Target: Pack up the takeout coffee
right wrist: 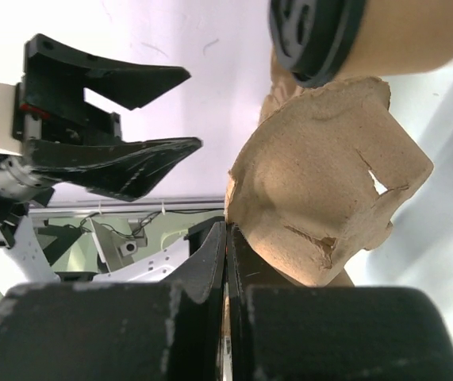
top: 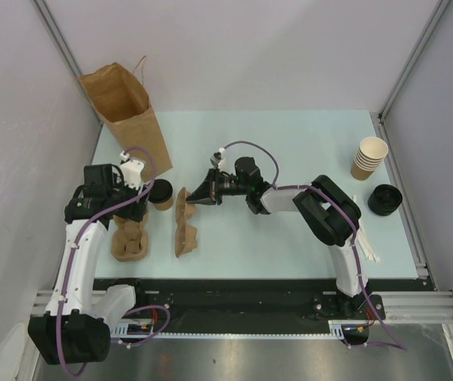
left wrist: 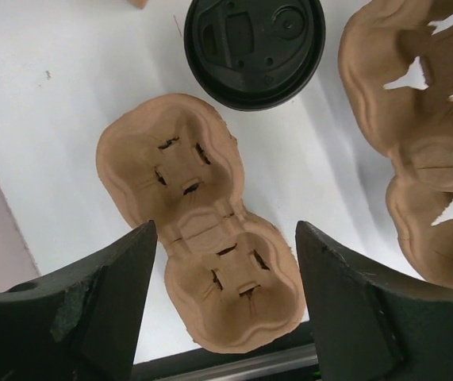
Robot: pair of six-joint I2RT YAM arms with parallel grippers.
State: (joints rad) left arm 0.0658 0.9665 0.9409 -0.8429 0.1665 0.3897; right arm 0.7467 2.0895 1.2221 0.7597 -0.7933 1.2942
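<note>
The takeout coffee [top: 161, 193], a tan cup with a black lid [left wrist: 254, 49], stands upright beside the brown paper bag [top: 123, 107]; it also shows at the top of the right wrist view [right wrist: 369, 32]. My left gripper [top: 135, 213] is open and empty [left wrist: 226, 238], hovering over a pulp cup carrier [left wrist: 202, 222] that lies flat on the table [top: 129, 242]. My right gripper [top: 197, 196] is shut [right wrist: 226, 232] on the rim of a second pulp carrier [right wrist: 321, 182], which is tipped up on its edge [top: 185, 226] just right of the coffee.
A stack of lidless tan cups [top: 369, 157] and a loose black lid [top: 385, 198] sit at the far right. White stirrers [top: 366, 238] lie by the right arm. The bag stands open at the table's [top: 289, 143] back left corner.
</note>
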